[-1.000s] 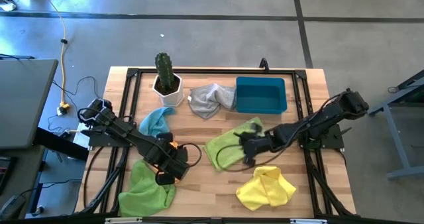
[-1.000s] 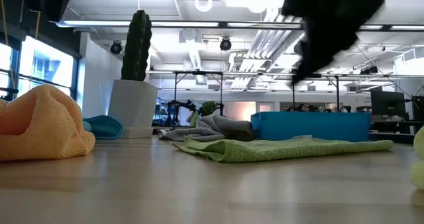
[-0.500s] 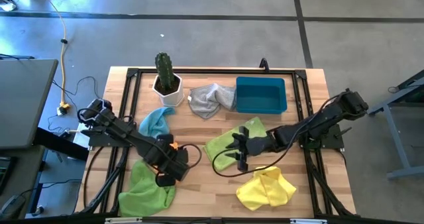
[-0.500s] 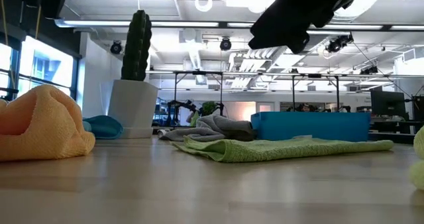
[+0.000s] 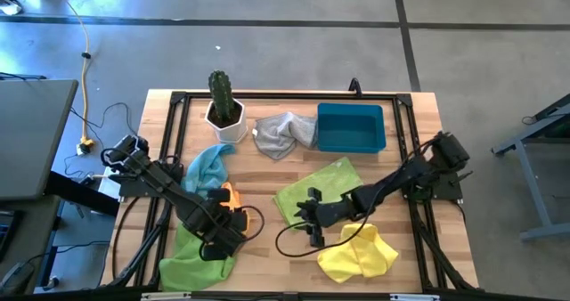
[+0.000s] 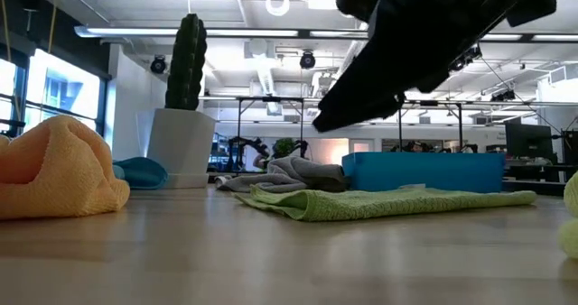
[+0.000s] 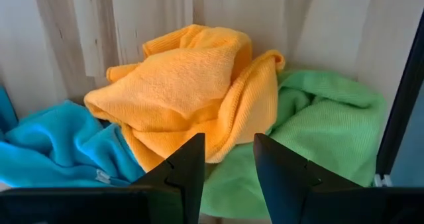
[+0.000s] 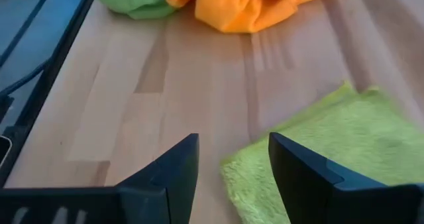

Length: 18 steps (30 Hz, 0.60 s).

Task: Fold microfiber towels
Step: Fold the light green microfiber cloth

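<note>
At lower centre of the high view, your right gripper (image 5: 309, 224) hangs spread over the green towel's (image 5: 313, 194) near edge, pinching nothing, while the left gripper (image 5: 218, 239), also spread, hovers by the orange towel (image 5: 227, 194).

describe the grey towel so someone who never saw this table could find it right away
Start at the back edge of the wooden table, where a potted cactus and a blue bin stand. The grey towel lies crumpled between them, touching the bin. It is the only grey cloth; the others are brightly coloured.

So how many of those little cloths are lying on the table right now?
6. Grey cloth beside the blue bin; light blue cloth near the cactus pot; orange cloth under the left arm; lime cloth at the front left; flat lime cloth mid-table; yellow cloth front right.
</note>
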Each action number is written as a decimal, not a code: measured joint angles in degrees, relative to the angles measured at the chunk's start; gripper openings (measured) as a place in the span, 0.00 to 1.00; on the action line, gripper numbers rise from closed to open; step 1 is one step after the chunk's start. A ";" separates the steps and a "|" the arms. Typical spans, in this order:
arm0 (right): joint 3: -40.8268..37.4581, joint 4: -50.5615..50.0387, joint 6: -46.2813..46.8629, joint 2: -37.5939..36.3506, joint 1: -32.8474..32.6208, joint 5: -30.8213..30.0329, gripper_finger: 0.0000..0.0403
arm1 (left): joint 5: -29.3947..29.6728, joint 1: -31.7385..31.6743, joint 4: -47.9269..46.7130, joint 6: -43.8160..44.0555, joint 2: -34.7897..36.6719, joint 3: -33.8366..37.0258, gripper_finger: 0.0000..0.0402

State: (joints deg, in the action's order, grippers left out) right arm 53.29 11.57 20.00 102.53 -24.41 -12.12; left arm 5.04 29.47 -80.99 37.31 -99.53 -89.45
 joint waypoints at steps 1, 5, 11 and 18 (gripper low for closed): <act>0.78 0.12 0.72 0.84 0.00 0.23 0.44 | 0.00 0.02 -0.05 -0.33 0.00 0.00 0.30; 3.82 0.42 2.42 4.29 -0.15 0.65 0.44 | 0.10 0.52 -0.48 -0.44 0.00 0.00 0.30; 6.52 -1.79 1.85 8.09 -0.15 0.65 0.44 | 0.11 2.39 -1.61 -0.47 0.00 0.00 0.30; 7.05 -7.60 2.00 8.38 -0.30 -1.71 0.44 | 0.15 3.28 -3.53 -0.47 0.00 0.00 0.30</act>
State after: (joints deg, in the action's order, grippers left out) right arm 60.34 3.97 21.99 110.91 -24.70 -13.83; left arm 5.19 32.75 -84.52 36.84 -99.53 -89.45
